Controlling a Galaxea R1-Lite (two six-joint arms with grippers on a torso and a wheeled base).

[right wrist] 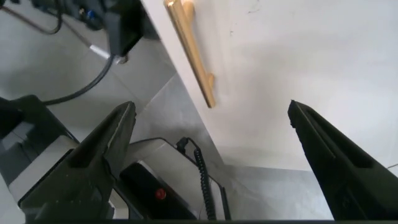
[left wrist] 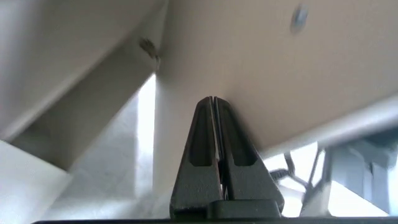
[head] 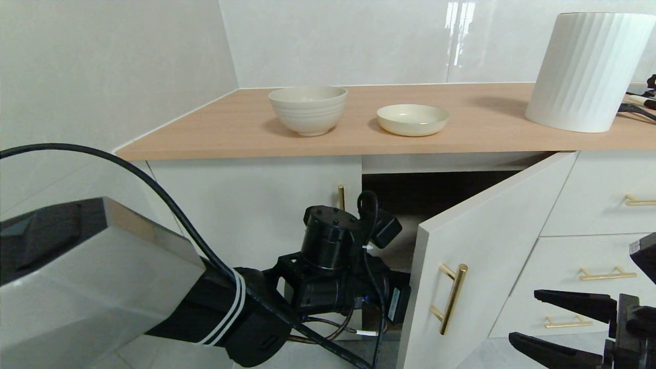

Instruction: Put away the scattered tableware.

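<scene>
I'm looking into a kitchen, by every sign: a wood-topped table (head: 482,123) runs along glossy white wall tiles (head: 359,41), with white drawers (head: 599,192) and a cupboard door (head: 487,246) standing open beneath, all with brass-coloured handles (head: 606,275). A bowl (head: 308,109) and a shallow dish (head: 413,119) sit on top.

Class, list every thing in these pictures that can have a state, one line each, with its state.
Cabinet door: open, swung outward.
Drawers: shut.
Bowl: upright.
Dish: upright, empty.
Left end effector: shut, holding nothing.
Right end effector: open, empty.
</scene>
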